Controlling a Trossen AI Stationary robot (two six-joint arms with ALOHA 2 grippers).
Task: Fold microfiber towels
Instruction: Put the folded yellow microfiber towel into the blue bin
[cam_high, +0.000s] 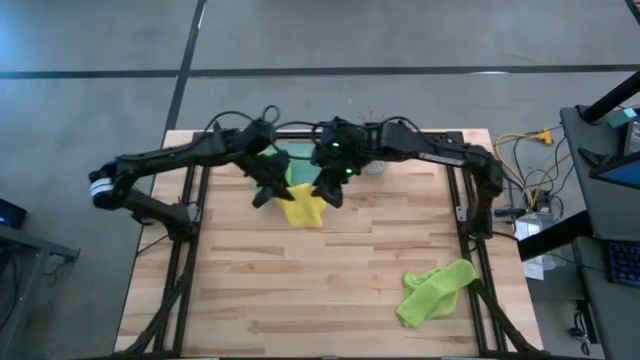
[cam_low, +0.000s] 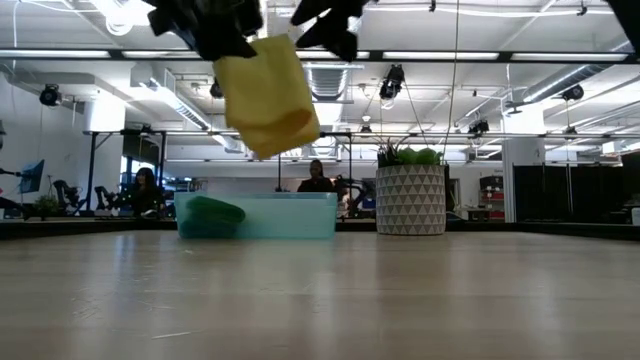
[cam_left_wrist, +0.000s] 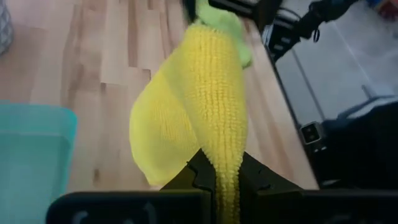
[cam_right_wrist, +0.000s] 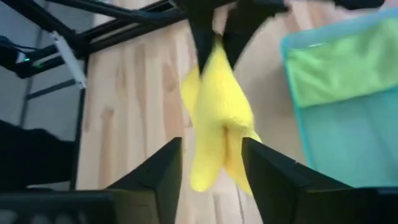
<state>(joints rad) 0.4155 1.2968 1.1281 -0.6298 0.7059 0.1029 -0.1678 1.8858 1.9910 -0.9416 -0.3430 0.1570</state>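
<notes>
Left gripper (cam_high: 268, 187), clamped on the yellow towel (cam_high: 303, 204), hangs the limp, light cloth above the table (cam_high: 350, 280); right gripper (cam_high: 330, 188), fingers spread around it, grips nothing. Soft pile likely wants an edge pinch. Lime towel (cam_high: 436, 290) lies well apart.

Looks like a robotics lab or open-plan workshop: concrete floor (cam_high: 90, 40), butcher-block table (cam_high: 330, 270) on a black frame, loose cables (cam_high: 525, 160) beside it. Beyond, exposed ceiling ducts (cam_low: 330, 80), strip lights (cam_low: 60, 54), seated people (cam_low: 146, 190) at desks, a planter (cam_low: 411, 198).
</notes>
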